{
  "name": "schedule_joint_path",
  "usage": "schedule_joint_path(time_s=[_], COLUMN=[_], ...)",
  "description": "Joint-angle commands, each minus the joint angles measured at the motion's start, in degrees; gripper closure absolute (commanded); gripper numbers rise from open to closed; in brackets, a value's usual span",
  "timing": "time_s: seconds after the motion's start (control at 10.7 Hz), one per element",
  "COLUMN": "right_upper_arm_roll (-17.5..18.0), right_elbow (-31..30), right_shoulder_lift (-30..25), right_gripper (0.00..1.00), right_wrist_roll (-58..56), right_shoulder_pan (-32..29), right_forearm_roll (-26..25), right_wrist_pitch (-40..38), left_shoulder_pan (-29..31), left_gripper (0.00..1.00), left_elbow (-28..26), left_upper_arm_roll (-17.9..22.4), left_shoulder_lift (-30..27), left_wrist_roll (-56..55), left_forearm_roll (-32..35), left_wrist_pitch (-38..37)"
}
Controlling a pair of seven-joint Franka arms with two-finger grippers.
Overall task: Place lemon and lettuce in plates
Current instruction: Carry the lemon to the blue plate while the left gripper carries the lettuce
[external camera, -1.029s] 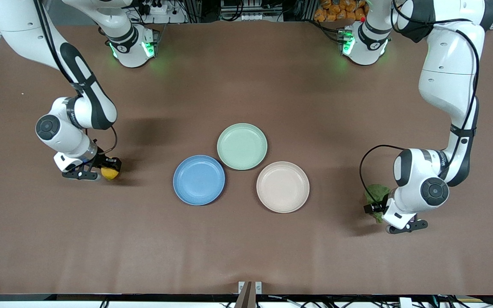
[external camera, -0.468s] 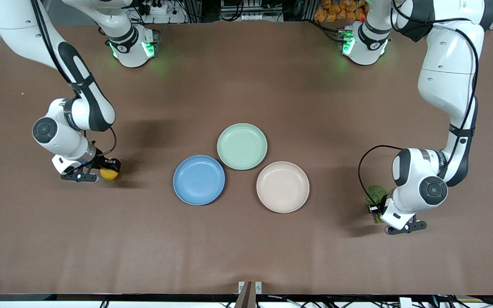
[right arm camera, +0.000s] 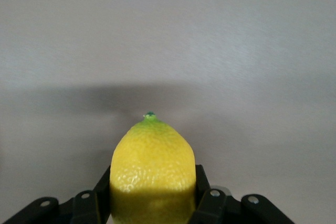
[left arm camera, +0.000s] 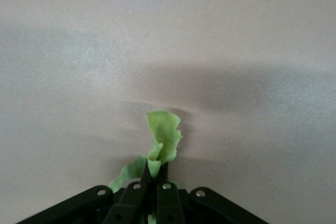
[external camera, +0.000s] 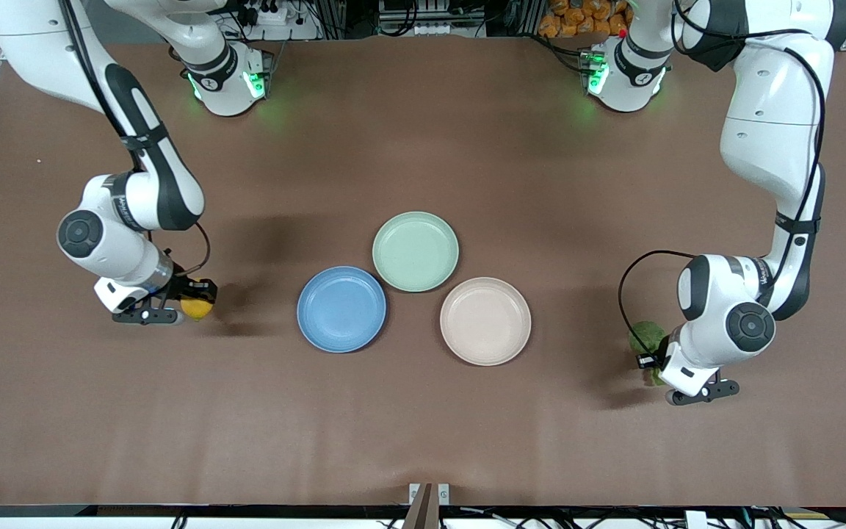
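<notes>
Two loads: right end effector [external camera: 189, 303] clamps the lemon [external camera: 196, 308], left end effector [external camera: 651, 365] pinches the lettuce [external camera: 646, 336].

Surface [external camera: 423, 426]: plain matte brown. Blue plate [external camera: 341, 309]: solid mid-blue. Beige plate [external camera: 485, 321]: pale beige-white. Third plate [external camera: 416, 251]: pale mint green. Lemon [right arm camera: 152, 174]: bright yellow, dimpled rind, small green tip. Lettuce [left arm camera: 163, 142]: light green in the left wrist view, darker green from the front. Arms: white with black bands; bases glow green.

A brown table [external camera: 423, 426] fills the frame. Orange objects [external camera: 581, 16] and cables [external camera: 269, 15] line the top edge.
</notes>
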Motion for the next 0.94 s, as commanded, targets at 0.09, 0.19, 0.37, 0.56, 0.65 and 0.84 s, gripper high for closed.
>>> schedule_joint_path(time_s=[0.09, 0.19, 0.37, 0.56, 0.65, 0.84], right_upper_arm_roll=[0.16, 0.16, 0.51, 1.13, 1.39, 1.48], right_elbow=[3.94, 5.69, 8.5, 11.58, 12.99, 15.54], right_shoulder_lift=[1.89, 3.21, 5.4, 7.6, 8.74, 10.68], right_gripper=[1.0, 1.0, 1.0, 1.0, 1.0, 1.0], right_wrist_roll=[8.52, 11.24, 15.99, 20.64, 22.76, 26.1], right_shoulder_pan=[5.24, 7.35, 10.43, 12.71, 13.95, 15.88], right_forearm_roll=[-0.03, -0.03, -0.03, -0.11, -0.03, -0.11], right_wrist_pitch=[-0.92, -0.92, -0.84, -0.84, -0.84, -0.75], left_shoulder_pan=[-0.16, -0.25, -0.69, -0.77, -0.77, -0.95], left_gripper=[1.0, 1.0, 1.0, 1.0, 1.0, 1.0], left_elbow=[-0.73, -0.73, -0.56, -0.56, -0.47, -0.56], left_upper_arm_roll=[-0.45, -1.07, -1.42, -2.91, -3.79, -5.55], left_shoulder_lift=[-3.7, -4.41, -5.99, -7.74, -8.36, -9.86], left_wrist_roll=[-1.59, -1.85, -1.07, -0.89, -0.8, -0.98], left_forearm_roll=[0.87, 0.87, 1.57, 1.57, 1.57, 1.48], left_wrist_pitch=[-0.37, -1.51, -2.75, -4.42, -4.42, -4.85])
